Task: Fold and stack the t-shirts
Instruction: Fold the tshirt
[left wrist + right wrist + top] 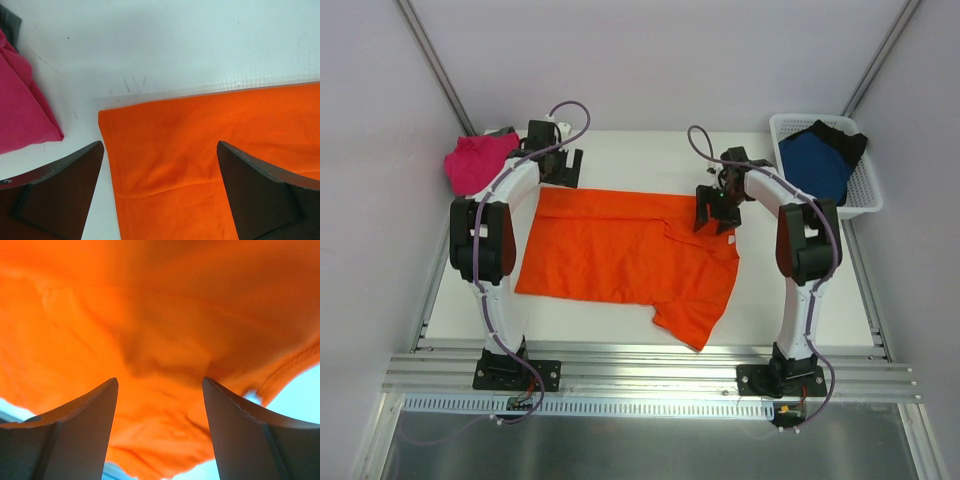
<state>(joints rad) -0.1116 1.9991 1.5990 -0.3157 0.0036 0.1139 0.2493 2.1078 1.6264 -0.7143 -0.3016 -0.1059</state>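
Now, the left claw (159,150) hangs wide open over the far left corner of the orange shirt (620,250), one finger above the cloth and the other above bare counter (620,150) just past the shirt's edge. Just beside it to the left sits the pink shirt (475,162), bunched in a heap at the counter's far left corner, close to the orange corner but apart from it. A dark grey scrap shows behind the pink heap, too little of it to name.

The right claw (715,215) is down low at the shirt's far right edge, near the collar. Its jaws stand parted, with rumpled orange cloth filling the wrist view close in front of them and not pinched at the tips.

The orange shirt lies spread across the middle of the counter, mostly flat on the left. Its right side is creased, with one part trailing toward the near edge.

Well to the right, a white basket (870,195) sits at the counter's far right corner, holding the blue shirt (815,165) with the black shirt (845,135) at its back.
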